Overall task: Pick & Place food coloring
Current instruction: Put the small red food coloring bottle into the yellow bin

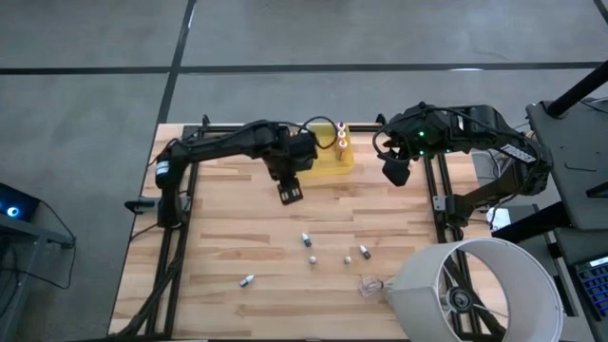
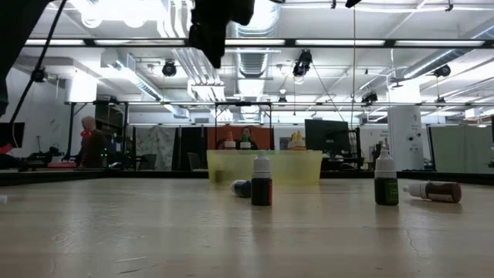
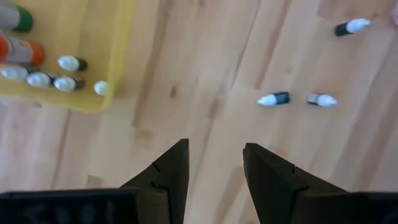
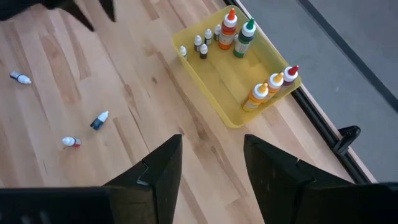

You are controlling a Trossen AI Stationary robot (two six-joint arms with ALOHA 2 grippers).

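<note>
Table [image 1: 285, 285]: pale wood planks, butcher-block style, black metal frame rails [image 1: 443, 204] along its left and right edges. Floor [image 1: 285, 33] around it: grey concrete, dark seam lines crossing it. White lampshade [image 1: 475, 290] sits over the table's near right corner. Grey desk with cables [image 1: 570, 142] off the right edge. Low view: open industrial hall, exposed silver ducts [image 2: 258, 66] and pipes on the ceiling, bright light panel [image 2: 123, 11] top left, white column [image 2: 405, 143] at right, dark monitors [image 2: 324, 139] mid-room, a person in dark clothes [image 2: 91, 143] standing far left.
</note>
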